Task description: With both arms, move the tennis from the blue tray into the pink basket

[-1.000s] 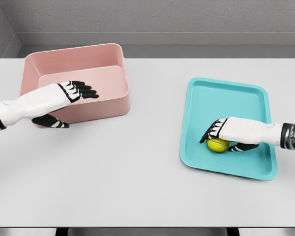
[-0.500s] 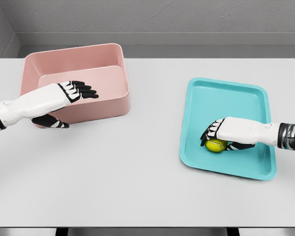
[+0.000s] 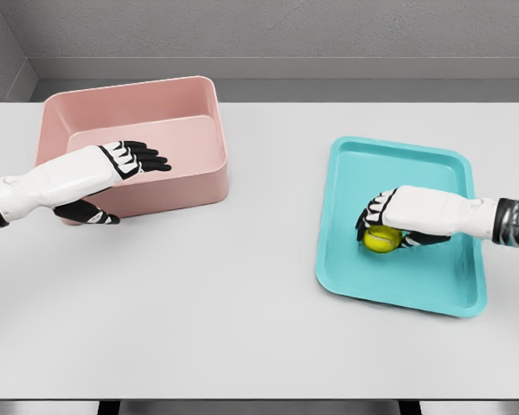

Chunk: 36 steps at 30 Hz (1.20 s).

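Over at nine o'clock, the left hand (image 3: pixel 112 166) hovers above the pink basket (image 3: pixel 135 143), white forearm coming in from the left edge, black fingers (image 3: pixel 147 157) stretched flat and apart, thumb dropped below, holding nothing. The basket sits at ten o'clock on the white bench (image 3: pixel 242 285), its open side up.

Swinging across to three o'clock, there's the blue tray (image 3: pixel 405 223), lying flat on the bench, well apart from the basket. The right hand (image 3: pixel 398 220) reaches in from the right edge and is cupped over the tennis ball (image 3: pixel 381 238). The yellow-green ball peeks out just under the curled fingers (image 3: pixel 370 216), at the hand's seven o'clock, touching them, with the thumb wrapping beneath it. The ball is in the tray's near-left part; whether it rests on the tray floor or is lifted clear is hard to tell.
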Tool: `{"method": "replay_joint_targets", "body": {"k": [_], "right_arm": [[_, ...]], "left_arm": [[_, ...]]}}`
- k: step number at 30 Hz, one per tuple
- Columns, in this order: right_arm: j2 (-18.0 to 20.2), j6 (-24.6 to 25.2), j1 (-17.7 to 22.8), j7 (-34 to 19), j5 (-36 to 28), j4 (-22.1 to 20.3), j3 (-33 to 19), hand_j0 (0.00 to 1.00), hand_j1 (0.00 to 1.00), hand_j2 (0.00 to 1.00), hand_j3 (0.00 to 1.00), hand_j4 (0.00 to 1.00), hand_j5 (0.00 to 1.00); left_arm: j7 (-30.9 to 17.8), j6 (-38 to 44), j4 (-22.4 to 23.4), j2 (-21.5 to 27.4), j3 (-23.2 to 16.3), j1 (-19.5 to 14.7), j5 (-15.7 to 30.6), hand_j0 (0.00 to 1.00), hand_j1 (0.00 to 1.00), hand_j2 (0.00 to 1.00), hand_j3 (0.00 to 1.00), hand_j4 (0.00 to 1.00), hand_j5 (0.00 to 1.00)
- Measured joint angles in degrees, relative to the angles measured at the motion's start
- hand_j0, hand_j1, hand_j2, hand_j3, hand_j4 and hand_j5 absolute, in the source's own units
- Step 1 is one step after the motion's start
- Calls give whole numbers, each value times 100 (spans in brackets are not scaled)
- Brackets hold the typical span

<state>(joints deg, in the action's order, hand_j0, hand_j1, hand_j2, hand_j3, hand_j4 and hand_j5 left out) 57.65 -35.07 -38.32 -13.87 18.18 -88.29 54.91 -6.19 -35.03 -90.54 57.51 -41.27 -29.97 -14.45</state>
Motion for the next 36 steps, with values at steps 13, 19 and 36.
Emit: {"method": "replay_joint_targets", "body": {"k": [13,19,36], "right_arm": [[-23,0,-79,93,-30,-198,-76,60,60,60,60,60,60],[-38,-1,-132,107,-76,-237,-88,60,60,60,60,60,60],[-206,-1,-299,109,-226,-361,-89,60,60,60,60,60,60]], "left_arm": [[12,0,11,37,7,9,9,100,100,100,100,100,100],[19,0,-26,131,129,306,29,100,100,100,100,100,100],[34,0,-339,365,1176,1187,25,100,100,100,100,100,100]]}}
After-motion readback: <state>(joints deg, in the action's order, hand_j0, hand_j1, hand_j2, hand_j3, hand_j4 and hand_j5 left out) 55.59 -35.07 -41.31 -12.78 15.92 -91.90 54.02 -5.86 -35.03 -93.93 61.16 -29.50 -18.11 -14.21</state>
